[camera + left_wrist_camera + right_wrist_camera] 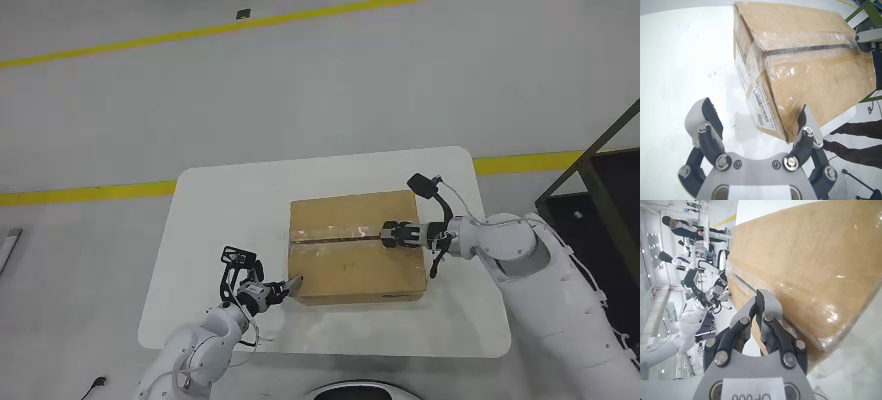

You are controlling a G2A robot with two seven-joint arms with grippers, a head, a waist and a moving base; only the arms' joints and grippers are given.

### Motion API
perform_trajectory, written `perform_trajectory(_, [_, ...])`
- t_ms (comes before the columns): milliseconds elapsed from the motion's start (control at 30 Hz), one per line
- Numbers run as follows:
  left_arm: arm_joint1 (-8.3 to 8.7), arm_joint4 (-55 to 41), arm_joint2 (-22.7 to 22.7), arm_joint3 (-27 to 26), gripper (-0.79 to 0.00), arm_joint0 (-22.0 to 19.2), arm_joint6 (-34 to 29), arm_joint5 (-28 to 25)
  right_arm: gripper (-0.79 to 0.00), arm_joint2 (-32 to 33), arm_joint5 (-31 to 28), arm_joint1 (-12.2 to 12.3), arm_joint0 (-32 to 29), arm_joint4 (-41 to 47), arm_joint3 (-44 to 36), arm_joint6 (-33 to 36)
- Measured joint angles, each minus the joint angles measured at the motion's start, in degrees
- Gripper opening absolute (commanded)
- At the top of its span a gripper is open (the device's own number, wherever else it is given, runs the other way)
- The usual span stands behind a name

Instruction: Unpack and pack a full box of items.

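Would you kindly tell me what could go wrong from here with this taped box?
1. The shut right gripper sits at the taped seam of the cardboard box; pushing in, it might skid along the glossy tape or poke whatever is inside.
2. The left gripper is open at a box corner, not clamping it, so the box may slide on the white table.

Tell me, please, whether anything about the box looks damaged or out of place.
Yes, the box looks worn: its clear tape is wrinkled and bubbled along the top seam, and the bottom corner nearest the open left hand is frayed. It sits flat on the table.
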Motion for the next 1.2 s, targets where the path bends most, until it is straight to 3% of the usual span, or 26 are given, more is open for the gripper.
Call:
perform_trajectory(567, [0.0,0.0,0.0,0.0,0.0,0.0,0.0,0.0,-0.785,6.6,-4.85,0.6,-4.13,5.4,-7.87,-6.51])
perform_trajectory(967, [0.23,-1.57,-3.31,-4.62,0.0,2.4,5.83,-0.26,-0.785,-6.41,-12.77,-3.0,2.6,7.82,-3.06,-10.7])
perform_trajectory(1200, [0.34,-0.7,-6.46,-7.26,0.0,3.93,10.71,2.2,-0.785,-16.07,-16.25,-6.49,8.7,7.8,2.86,-12.03])
